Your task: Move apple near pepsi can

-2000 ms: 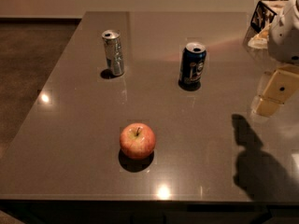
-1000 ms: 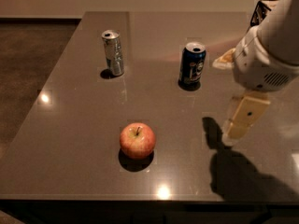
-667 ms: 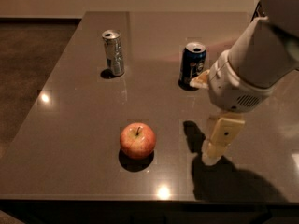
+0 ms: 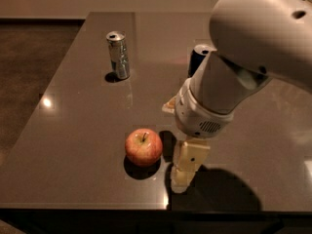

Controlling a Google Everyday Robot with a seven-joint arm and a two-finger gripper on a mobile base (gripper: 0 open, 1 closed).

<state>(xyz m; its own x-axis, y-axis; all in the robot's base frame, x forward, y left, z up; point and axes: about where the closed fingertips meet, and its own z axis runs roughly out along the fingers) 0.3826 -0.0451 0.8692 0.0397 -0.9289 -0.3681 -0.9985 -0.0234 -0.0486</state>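
The red-and-yellow apple [image 4: 143, 146] sits on the dark grey table [image 4: 73, 130] near its front edge. My gripper [image 4: 176, 147] hangs just to the right of the apple, low over the table, open and empty. One cream finger [image 4: 188, 164] points down beside the apple. The dark blue pepsi can [image 4: 198, 60] stands farther back, and my white arm [image 4: 243, 57] hides most of it.
A slim silver can [image 4: 118, 54] stands upright at the back left of the table. The table's front edge runs just below the apple. The dark floor [image 4: 29, 62] lies to the left.
My arm has swung in from the right and come down toward the front. The gripper now hangs right beside the apple. The arm now covers most of the pepsi can. The apple and cans have not moved.
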